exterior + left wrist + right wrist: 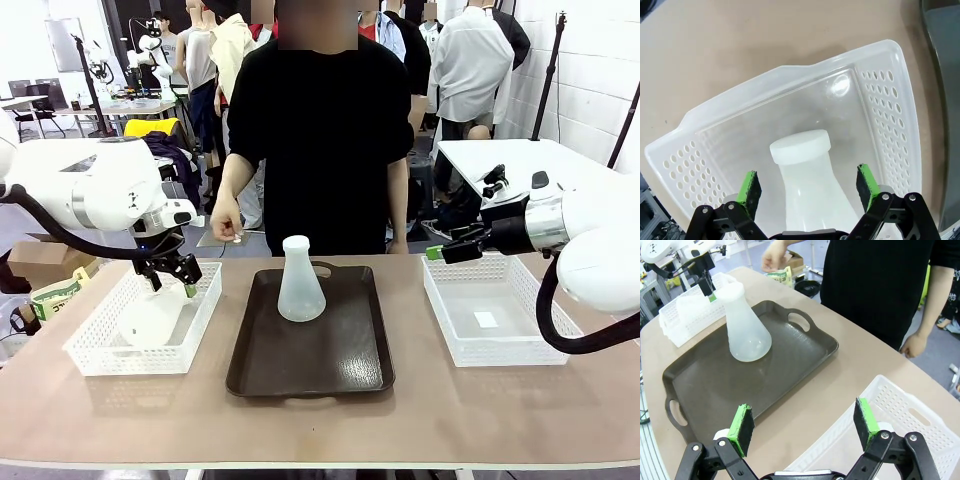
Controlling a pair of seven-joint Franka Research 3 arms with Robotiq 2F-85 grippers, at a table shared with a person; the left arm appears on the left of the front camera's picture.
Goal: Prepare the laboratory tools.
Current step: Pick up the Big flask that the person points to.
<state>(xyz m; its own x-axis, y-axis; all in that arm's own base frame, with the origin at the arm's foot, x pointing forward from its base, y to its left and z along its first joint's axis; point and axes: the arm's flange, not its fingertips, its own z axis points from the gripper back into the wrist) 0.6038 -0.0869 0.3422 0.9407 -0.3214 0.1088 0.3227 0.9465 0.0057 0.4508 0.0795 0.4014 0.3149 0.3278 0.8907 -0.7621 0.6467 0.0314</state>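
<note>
Left wrist view: left gripper (809, 186) jaws spread, straddling the flask (801, 150) inside the basket (790, 70), pads clear of it. Second flask (300, 285) upright on tray (310, 365). Right gripper (804, 424) jaws spread, empty. Risk: smooth tapered neck may slip as jaws close.

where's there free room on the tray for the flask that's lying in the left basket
The tray is bare in its near half, from the upright flask to the near rim; narrower strips flank that flask. The table between tray and right basket is also free. Crowded: the left basket, where the other flask lies under the open left gripper.
</note>
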